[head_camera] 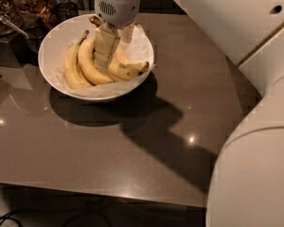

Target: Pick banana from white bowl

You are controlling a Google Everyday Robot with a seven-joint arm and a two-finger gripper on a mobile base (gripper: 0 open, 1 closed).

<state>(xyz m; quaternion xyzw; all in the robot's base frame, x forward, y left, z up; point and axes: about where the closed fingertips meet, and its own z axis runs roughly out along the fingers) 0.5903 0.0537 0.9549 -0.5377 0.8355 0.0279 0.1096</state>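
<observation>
Two pale ribbed fingers (106, 44) of the white round-headed gripper (116, 53) point straight down into the big round shiny white bowl (47, 48). They stand apart, with a gap between them. The long curved yellow banana with dark specks (128, 70) lies behind the near finger, its black tip poking out to the right (whether the fingers touch it, I cannot tell). Shorter clean yellow bananas (80, 65) lie left of the fingers. The thick white arm (255, 174) bends in from the right.

White end effector (111, 51) reaches down inside the large, glossy white round bowl (51, 41), against the long, speckled yellow banana (127, 70). Shorter yellow bananas (85, 60) lie beside it in the bowl. The bowl stands on a grey-brown surface (170, 145).
</observation>
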